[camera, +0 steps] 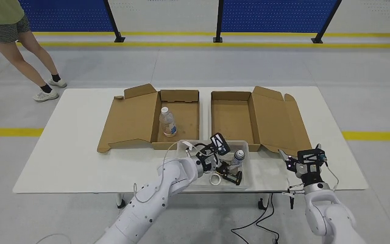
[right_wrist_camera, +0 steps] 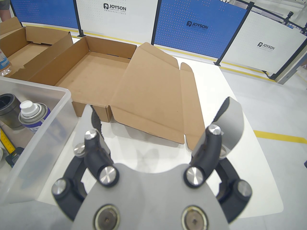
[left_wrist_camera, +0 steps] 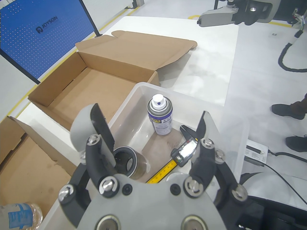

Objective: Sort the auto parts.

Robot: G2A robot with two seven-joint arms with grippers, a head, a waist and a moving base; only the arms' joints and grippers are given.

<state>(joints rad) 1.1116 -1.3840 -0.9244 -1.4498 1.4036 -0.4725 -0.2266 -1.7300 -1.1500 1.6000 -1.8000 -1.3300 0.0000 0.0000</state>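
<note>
The left end effector (left_wrist_camera: 148, 120) is hovering over the clear plastic bin (left_wrist_camera: 144, 85) at the near edge of the white bench (camera: 73, 140), jaws spread wide, holding nothing. The right end effector (right_wrist_camera: 160, 111) is waiting beside the bin, also wide and unloaded. Inside the bin, a dark metal cylindrical sleeve (left_wrist_camera: 126, 161), a digital caliper with a yellow scale (left_wrist_camera: 184, 149) and an upright blue-labelled spray can (left_wrist_camera: 159, 116) are resting. Beyond it, the left open brown cardboard box (camera: 186, 119) is containing a clear plastic water bottle (camera: 168, 122); the right open brown cardboard box (camera: 231, 122) is sitting alongside. The pick step appears to be in hand; the next move is likely calling for lowering onto one part, closing squarely and clearing the bin wall.
</note>
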